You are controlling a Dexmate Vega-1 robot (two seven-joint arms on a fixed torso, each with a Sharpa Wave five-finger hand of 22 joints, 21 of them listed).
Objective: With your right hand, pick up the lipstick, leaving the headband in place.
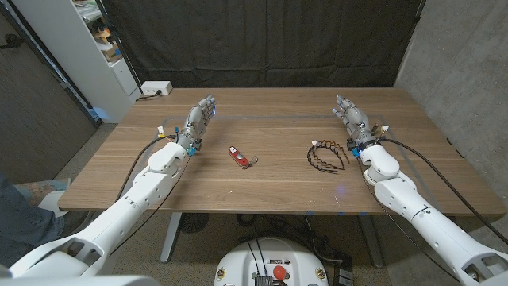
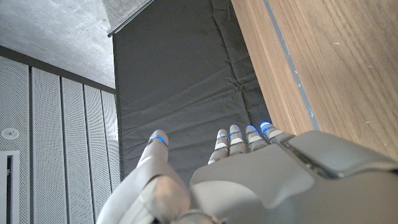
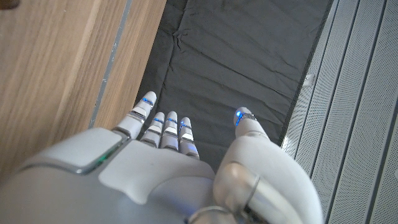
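Both lipstick [image 1: 238,156] and right hand [image 1: 353,119] well apart

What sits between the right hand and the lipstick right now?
In the head view, the headband lies on the table between the right hand and the lipstick, closer to the hand. The wood on either side of it is bare.

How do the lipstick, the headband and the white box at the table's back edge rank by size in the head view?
1. headband, clearly the widest.
2. white box and lipstick: they look about alike; the box sits farther from the camera, so I won't rank them.
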